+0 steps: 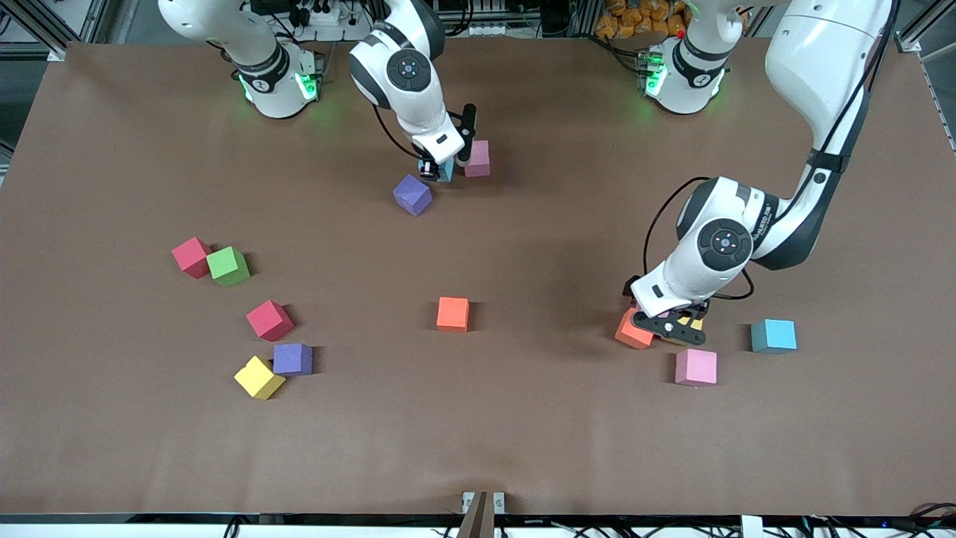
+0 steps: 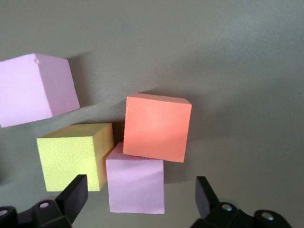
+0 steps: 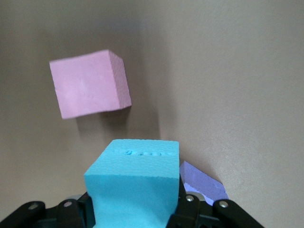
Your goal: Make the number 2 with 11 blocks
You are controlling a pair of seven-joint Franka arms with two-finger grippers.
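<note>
Blocks lie scattered over the brown table (image 1: pixel 523 433). The right gripper (image 1: pixel 441 166) pinches a blue block (image 3: pixel 135 183), mostly hidden under the wrist from the front, beside a pink block (image 1: pixel 477 158) and over a purple block (image 1: pixel 412 195). The left gripper (image 1: pixel 670 323), its fingers (image 2: pixel 71 197) spread wide and holding nothing, hangs low over a tight cluster of an orange block (image 2: pixel 156 127), a yellow block (image 2: pixel 73 155) and a second pink block (image 2: pixel 136 184), the last mostly hidden from the front. Another pink block (image 1: pixel 696 367) sits near the cluster.
</note>
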